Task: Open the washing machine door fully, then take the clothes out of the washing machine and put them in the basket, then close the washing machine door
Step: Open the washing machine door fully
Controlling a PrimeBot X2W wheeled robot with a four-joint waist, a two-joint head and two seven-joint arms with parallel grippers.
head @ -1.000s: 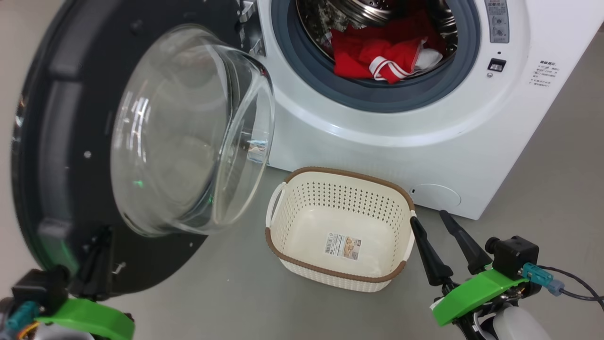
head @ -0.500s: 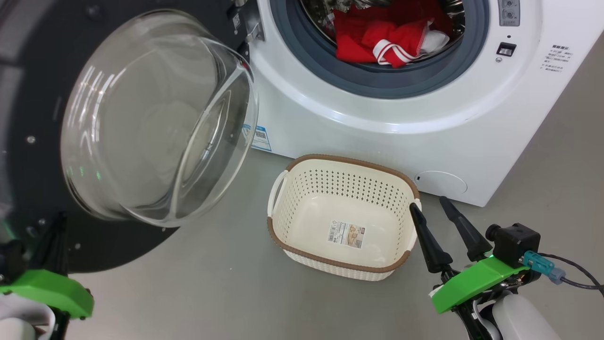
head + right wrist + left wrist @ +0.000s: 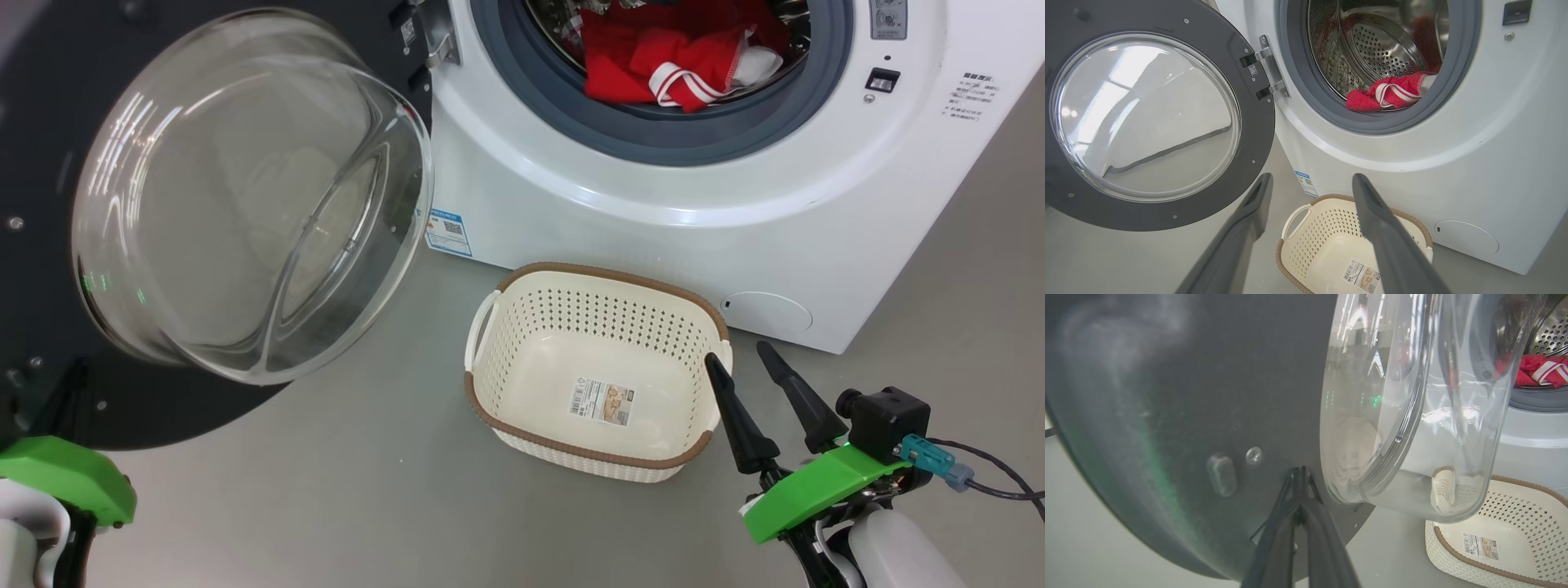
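Note:
The washing machine (image 3: 653,237) stands open, with its door (image 3: 33,163) swung out to the left and the glass bowl (image 3: 245,196) facing me. The red clothes (image 3: 653,57) lie at the drum's front lip, also seen in the right wrist view (image 3: 1392,94). The basket (image 3: 604,273) sits on the floor below the opening, holding just a paper sticker. My left gripper (image 3: 1300,473) is shut, its tips against the door's black inner face beside the bowl. My right gripper (image 3: 736,353) is open, holding nothing, at the basket's right end.
Grey floor surrounds the machine and basket. The door hinge (image 3: 1267,73) sits between door and drum opening. A blue label (image 3: 446,231) marks the machine's lower front. A round service cover (image 3: 767,312) lies just beyond the right fingers.
The door has swung further open to the left, and the left gripper went left with it. The head camera shifted slightly. The right gripper has hardly moved.

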